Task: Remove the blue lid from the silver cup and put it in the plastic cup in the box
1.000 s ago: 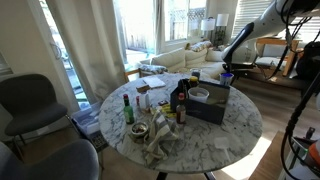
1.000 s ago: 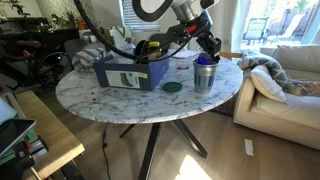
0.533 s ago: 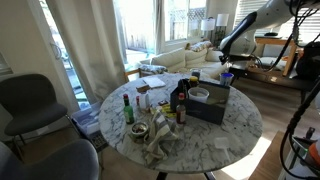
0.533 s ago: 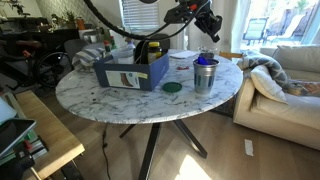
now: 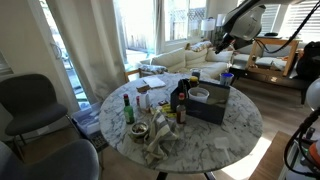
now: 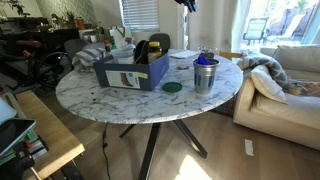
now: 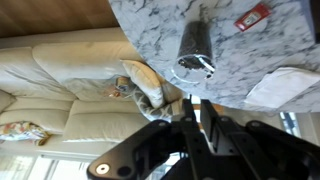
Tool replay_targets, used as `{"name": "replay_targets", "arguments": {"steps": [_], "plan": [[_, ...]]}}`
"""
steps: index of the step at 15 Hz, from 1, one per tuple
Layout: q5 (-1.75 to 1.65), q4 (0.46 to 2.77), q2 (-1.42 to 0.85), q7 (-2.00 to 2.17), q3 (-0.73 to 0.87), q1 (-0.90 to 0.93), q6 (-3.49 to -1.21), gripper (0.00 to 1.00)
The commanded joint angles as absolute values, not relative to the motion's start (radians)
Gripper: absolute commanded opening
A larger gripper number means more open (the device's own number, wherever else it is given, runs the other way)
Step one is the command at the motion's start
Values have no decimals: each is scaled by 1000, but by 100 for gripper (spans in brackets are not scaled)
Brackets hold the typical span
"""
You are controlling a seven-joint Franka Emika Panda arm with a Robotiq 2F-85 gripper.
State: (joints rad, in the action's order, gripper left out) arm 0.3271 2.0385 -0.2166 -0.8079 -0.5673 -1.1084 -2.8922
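In the wrist view, the gripper (image 7: 196,102) has its jaws drawn nearly together with only a thin slit between them. Nothing shows in the slit, and they touch nothing. In an exterior view the gripper (image 6: 188,4) sits at the top edge of the frame, well above the table (image 6: 110,98). One blue lid (image 6: 206,60) sits in the one silver cup (image 6: 205,76), right of centre. Left of it stands one box (image 6: 130,72). One plastic cup (image 5: 199,95) sits inside the box (image 5: 212,108). One green lid (image 6: 172,87) lies between box and cup.
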Motion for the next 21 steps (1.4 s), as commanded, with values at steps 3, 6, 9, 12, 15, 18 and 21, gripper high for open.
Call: {"name": "replay_targets", "arguments": {"steps": [3, 6, 9, 12, 15, 18, 21], "plan": [[299, 2176, -100, -1054, -538, -1255, -2657, 62], [130, 2177, -114, -1059, -237, -1067, -2626, 86], [-104, 2154, -179, -1009, -44, -937, -2686, 100], [-328, 2124, -279, -914, 99, -807, -2851, 100], [-545, 2055, -389, -672, 231, -681, -3075, 100], [-360, 2016, -446, -561, 216, -635, -3096, 100], [-227, 2003, -431, -542, 67, -708, -2977, 100]]}}
